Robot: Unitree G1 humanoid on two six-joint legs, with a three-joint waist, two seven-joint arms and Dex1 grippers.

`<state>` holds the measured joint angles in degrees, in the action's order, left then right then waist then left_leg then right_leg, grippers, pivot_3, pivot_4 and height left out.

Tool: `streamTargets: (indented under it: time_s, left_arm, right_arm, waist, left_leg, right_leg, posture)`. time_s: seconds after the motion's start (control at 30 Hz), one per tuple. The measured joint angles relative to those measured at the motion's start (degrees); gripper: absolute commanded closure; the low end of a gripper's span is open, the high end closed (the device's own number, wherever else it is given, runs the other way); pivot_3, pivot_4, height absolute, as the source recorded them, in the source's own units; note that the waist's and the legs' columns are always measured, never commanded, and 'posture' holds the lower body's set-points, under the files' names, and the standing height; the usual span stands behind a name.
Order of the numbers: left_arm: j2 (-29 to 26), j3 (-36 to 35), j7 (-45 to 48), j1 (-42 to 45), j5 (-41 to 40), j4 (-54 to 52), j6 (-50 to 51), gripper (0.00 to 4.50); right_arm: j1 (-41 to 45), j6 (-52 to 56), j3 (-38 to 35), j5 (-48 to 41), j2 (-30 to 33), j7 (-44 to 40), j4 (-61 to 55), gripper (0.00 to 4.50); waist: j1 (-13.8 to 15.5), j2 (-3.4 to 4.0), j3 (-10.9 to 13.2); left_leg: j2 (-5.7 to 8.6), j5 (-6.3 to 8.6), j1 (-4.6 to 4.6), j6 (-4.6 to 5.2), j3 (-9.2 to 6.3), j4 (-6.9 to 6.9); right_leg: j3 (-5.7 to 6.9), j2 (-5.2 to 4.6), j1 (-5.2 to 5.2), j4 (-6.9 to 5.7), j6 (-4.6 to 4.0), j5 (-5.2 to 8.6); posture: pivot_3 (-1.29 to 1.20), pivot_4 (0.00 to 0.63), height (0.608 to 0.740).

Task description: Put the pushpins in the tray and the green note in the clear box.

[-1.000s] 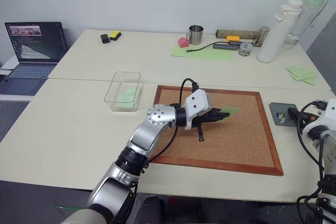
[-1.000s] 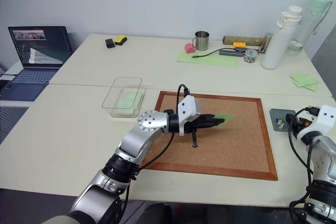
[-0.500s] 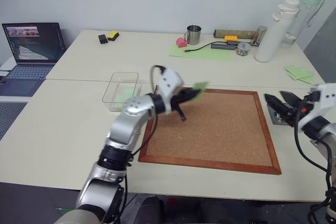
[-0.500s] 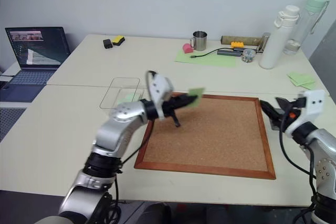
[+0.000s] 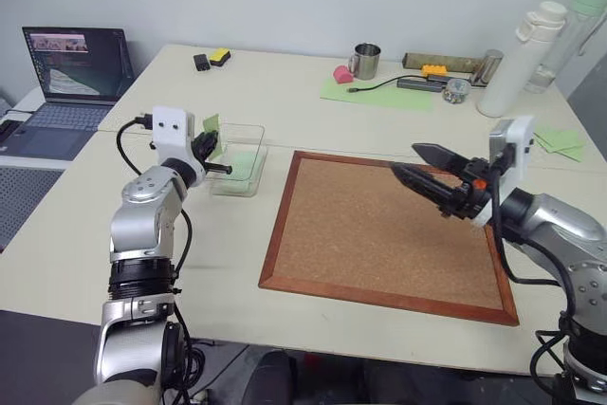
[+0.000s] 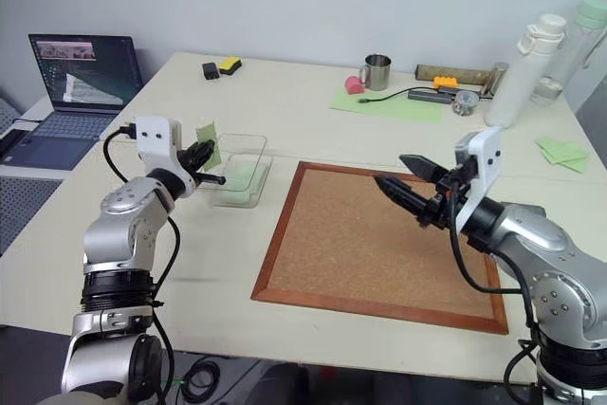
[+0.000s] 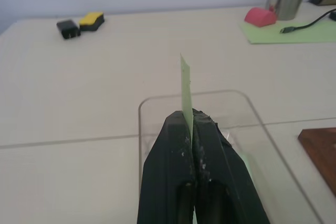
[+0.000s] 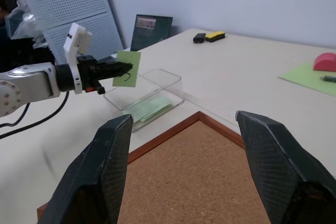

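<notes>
Pinching the thin square green note [image 8: 127, 68], left end effector [image 7: 192, 124] overhangs the clear box [image 7: 261, 129].

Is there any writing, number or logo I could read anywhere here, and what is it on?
Green note, pinched in the left pincer: a black handwritten squiggle like a "4".
Laptop: its screen shows a picture, any text too small to read.
White bottle, mug, clear box, cork board: no readable lettering.
</notes>
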<state>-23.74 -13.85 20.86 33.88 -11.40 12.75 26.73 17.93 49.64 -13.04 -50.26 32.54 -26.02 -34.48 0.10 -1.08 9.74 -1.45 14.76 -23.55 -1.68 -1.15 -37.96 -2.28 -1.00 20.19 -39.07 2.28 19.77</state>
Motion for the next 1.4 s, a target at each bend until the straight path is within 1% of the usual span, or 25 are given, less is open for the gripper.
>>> streamTargets:
  time_s: [0.2,0.23,0.37,0.4,0.47,0.5,0.53,0.63,0.67,0.73,0.77,0.8,0.87,0.9,0.93,0.97,1.07,1.1,1.13,1.17,1.23,1.3,1.4]
  left_arm:
    - [1.6,2.59,1.2,-0.06,0.11,2.63,-1.6,4.5]
    - [1.56,2.94,1.23,0.04,0.23,2.92,-2.31,4.3]
    - [1.24,4.18,1.86,0.17,0.92,3.61,-3.82,3.92]
    - [1.01,4.51,2.11,0.16,1.24,3.66,-4.23,3.7]
    - [0.71,4.61,2.34,0.17,1.38,3.65,-4.94,3.51]
    - [0.47,4.61,2.37,0.17,1.38,3.65,-4.95,3.43]
    - [0.24,4.6,2.39,0.17,1.38,3.65,-4.95,3.21]
    - [-0.35,4.6,2.48,0.36,1.35,3.54,-4.93,3.0]
    - [-0.6,4.6,2.54,0.56,1.33,3.44,-4.88,2.8]
    - [-1.04,4.59,2.78,1.04,1.29,2.69,-4.75,2.55]
    - [-1.26,4.6,3.05,1.26,1.26,1.99,-4.62,2.5]
    - [-1.5,4.6,3.3,1.44,1.26,1.08,-4.51,2.3]
    - [-1.78,4.6,3.53,1.94,1.25,0.14,-4.42,2.12]
    - [-1.82,4.6,3.59,1.96,1.25,-0.34,-4.37,1.96]
    - [-1.83,4.61,3.69,1.96,1.24,-0.69,-4.17,1.9]
    - [-1.83,4.67,3.83,1.96,1.22,-0.99,-3.67,1.74]
    - [-1.83,4.85,4.11,1.91,1.22,-1.15,-3.14,1.41]
    - [-1.84,4.86,4.29,1.84,1.22,-1.25,-3.11,1.23]
    - [-1.9,4.88,4.64,1.73,1.23,-1.35,-3.07,1.17]
    - [-1.93,4.89,4.69,1.7,1.24,-1.37,-3.06,0.97]
    - [-2.39,5.32,5.11,1.65,1.28,-1.57,-2.91,0.75]
    - [-2.92,6.32,7.23,1.65,0.83,-2.78,-1.48,0.69]
    - [-4.12,9.48,14.39,1.24,-2.48,-6.72,1.89,0.69]
  right_arm:
    - [-1.63,-1.48,3.0,1.65,-0.91,0.09,0.01,1.21]
    - [-1.71,-1.71,2.95,1.83,-0.84,0.1,0.01,1.16]
    - [-2.15,-2.19,2.83,1.89,-0.05,0.12,0.01,1.13]
    - [-2.4,-2.24,2.72,1.88,0.08,0.14,0.01,1.13]
    - [-2.97,-2.39,2.31,1.87,0.27,0.17,0.01,1.13]
    - [-3.21,-2.51,2.1,1.86,0.38,0.18,0.01,1.13]
    - [-3.43,-2.62,1.79,1.86,0.48,0.19,0.01,1.13]
    - [-3.98,-2.8,1.28,1.87,0.77,0.2,0.01,1.13]
    - [-4.07,-2.86,1.2,1.87,0.83,0.19,0.01,1.13]
    - [-4.28,-3.05,0.94,1.89,0.99,0.18,0.01,1.13]
    - [-4.43,-3.11,0.83,1.92,1.18,0.17,0.01,1.13]
    - [-4.52,-3.15,0.74,1.93,1.34,0.17,0.02,1.13]
    - [-4.71,-3.3,0.7,1.95,1.42,0.16,0.03,1.13]
    - [-4.82,-3.37,0.7,1.95,1.46,0.16,0.08,1.13]
    - [-4.86,-3.41,0.7,1.95,1.49,0.16,0.18,1.13]
    - [-4.85,-3.49,0.7,1.95,1.53,0.16,0.33,1.13]
    - [-4.85,-3.74,0.69,1.97,1.73,0.17,0.59,1.13]
    - [-4.85,-3.79,0.69,1.97,1.76,0.17,0.59,1.13]
    - [-4.85,-3.94,0.69,1.97,1.77,0.24,0.6,1.13]
    - [-4.85,-4.0,0.69,1.97,1.77,0.26,0.6,1.13]
    - [-4.86,-4.1,0.69,1.97,1.79,0.38,0.6,1.13]
    - [-5.39,-4.14,0.53,1.97,2.42,0.28,0.6,1.13]
    - [-7.74,-4.32,-0.17,2.52,4.56,-0.55,0.6,1.13]
  waist:
    - [-0.18,0.0,0.0]
    - [-0.21,0.0,0.0]
    - [-0.21,0.0,0.0]
    - [-0.21,0.0,0.0]
    - [-0.21,0.0,0.0]
    - [-0.22,0.0,0.0]
    - [-0.22,0.0,0.0]
    - [-0.21,0.0,0.0]
    - [-0.21,0.0,0.0]
    - [-0.21,0.0,0.0]
    - [-0.21,0.0,0.0]
    - [-0.21,0.0,0.0]
    - [-0.21,0.0,0.0]
    - [-0.21,0.0,0.0]
    - [-0.22,0.0,0.0]
    - [-0.23,0.0,0.0]
    - [-0.22,0.0,0.0]
    - [-0.22,0.0,0.0]
    - [-0.22,0.0,0.0]
    - [-0.22,0.0,0.0]
    - [-0.22,0.0,0.0]
    - [-0.22,0.0,-0.01]
    - [0.04,0.0,-0.01]
  left_leg:
    - [0.0,-0.01,-0.26,-0.01,-0.02,0.0]
    - [-0.01,-0.01,-0.25,-0.01,-0.01,0.01]
    - [-0.01,-0.01,-0.25,0.0,-0.02,0.0]
    - [-0.01,-0.01,-0.25,0.0,-0.02,0.0]
    - [-0.01,-0.01,-0.26,0.0,-0.01,0.0]
    - [-0.01,-0.01,-0.26,0.0,-0.01,0.0]
    - [-0.01,-0.01,-0.26,0.0,-0.01,0.0]
    - [-0.01,-0.01,-0.26,0.0,-0.02,0.0]
    - [-0.01,-0.01,-0.26,0.0,-0.02,-0.01]
    - [0.0,-0.01,-0.26,0.0,-0.02,-0.01]
    - [-0.01,-0.01,-0.26,0.0,-0.02,0.0]
    - [0.0,-0.01,-0.26,0.0,-0.02,0.0]
    - [0.0,-0.01,-0.26,0.0,-0.02,0.0]
    - [0.0,-0.01,-0.25,0.0,-0.02,0.0]
    - [-0.01,-0.01,-0.25,0.0,-0.01,0.0]
    - [-0.01,-0.01,-0.25,0.0,-0.01,-0.01]
    - [-0.01,-0.01,-0.25,0.0,-0.01,-0.01]
    - [-0.01,-0.01,-0.25,0.0,-0.02,-0.02]
    - [-0.01,-0.01,-0.25,0.0,-0.01,-0.01]
    - [-0.01,-0.01,-0.25,0.0,-0.01,-0.01]
    - [-0.01,-0.01,-0.25,0.0,-0.01,-0.02]
    - [0.0,-0.01,-0.25,0.0,-0.01,-0.02]
    - [0.03,-0.01,-0.29,-0.01,-0.03,-0.02]
  right_leg:
    - [0.02,0.01,0.24,-0.03,-0.01,0.0]
    - [0.02,0.01,0.24,-0.03,-0.01,0.0]
    - [0.03,0.01,0.24,-0.03,-0.01,0.0]
    - [0.02,0.01,0.24,-0.03,-0.01,0.0]
    - [0.02,0.01,0.24,-0.03,-0.01,-0.01]
    - [0.02,0.01,0.24,-0.04,-0.01,-0.01]
    - [0.03,0.01,0.24,-0.04,-0.01,0.0]
    - [0.03,0.01,0.24,-0.05,-0.01,0.0]
    - [0.03,0.02,0.24,-0.05,-0.01,0.0]
    - [0.03,0.01,0.24,-0.05,-0.01,0.0]
    - [0.04,0.01,0.24,-0.05,-0.01,-0.01]
    - [0.03,0.01,0.24,-0.05,-0.01,0.0]
    - [0.03,0.02,0.24,-0.05,-0.01,0.0]
    - [0.03,0.02,0.24,-0.05,-0.01,-0.01]
    - [0.03,0.02,0.24,-0.06,-0.01,-0.01]
    - [0.03,0.02,0.24,-0.06,-0.01,-0.01]
    - [0.03,0.02,0.24,-0.08,-0.01,0.0]
    - [0.03,0.02,0.24,-0.08,-0.01,-0.01]
    - [0.03,0.02,0.24,-0.08,-0.01,-0.01]
    - [0.03,0.02,0.24,-0.08,-0.01,-0.01]
    - [0.03,0.02,0.24,-0.08,-0.01,0.0]
    - [0.02,0.02,0.24,-0.08,-0.01,-0.01]
    - [0.05,0.02,0.22,-0.02,-0.01,0.0]
  posture:
    - [0.0,0.15,0.74]
    - [0.0,0.15,0.74]
    - [0.0,0.15,0.74]
    - [0.0,0.15,0.74]
    - [0.0,0.15,0.74]
    - [0.0,0.15,0.74]
    - [0.0,0.15,0.74]
    - [0.0,0.15,0.74]
    - [0.0,0.15,0.74]
    - [0.0,0.15,0.74]
    - [0.0,0.15,0.74]
    - [0.0,0.15,0.74]
    - [0.0,0.15,0.74]
    - [0.0,0.15,0.74]
    - [0.0,0.15,0.74]
    - [0.0,0.15,0.74]
    - [0.0,0.15,0.74]
    - [0.0,0.15,0.74]
    - [0.0,0.15,0.74]
    - [0.0,0.15,0.74]
    - [0.0,0.15,0.74]
    - [0.0,0.15,0.74]
    - [0.0,0.15,0.74]
